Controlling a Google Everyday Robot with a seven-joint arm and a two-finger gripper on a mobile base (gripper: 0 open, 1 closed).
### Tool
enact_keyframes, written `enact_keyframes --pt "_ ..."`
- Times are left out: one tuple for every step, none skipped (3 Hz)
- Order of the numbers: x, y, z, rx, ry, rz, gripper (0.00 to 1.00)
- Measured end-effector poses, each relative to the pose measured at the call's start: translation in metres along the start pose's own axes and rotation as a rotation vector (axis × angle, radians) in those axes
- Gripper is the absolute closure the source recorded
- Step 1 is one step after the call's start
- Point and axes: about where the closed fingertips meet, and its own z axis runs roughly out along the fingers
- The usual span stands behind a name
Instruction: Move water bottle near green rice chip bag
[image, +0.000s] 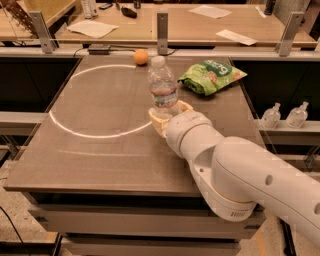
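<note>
One water bottle (162, 87), my gripper (170, 112) mid-table clamped low on it against tipping; green rice chip bag (212, 76) far right.

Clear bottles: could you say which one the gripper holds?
The tall white-capped water bottle, in the gripper on the table; the two small pump bottles stand on a side ledge.
</note>
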Motion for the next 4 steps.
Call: enact_keyframes --pt "0.007 -0.035 -0.010 0.155 0.025 0.033 1.00" --pt "0.008 -0.058 -0.011 0.268 0.021 0.058 1.00" --pt "0.012 -0.080 -0.010 0.331 0.012 0.058 1.00" --pt "0.018 -0.096 -0.004 0.344 -0.017 0.073 1.00"
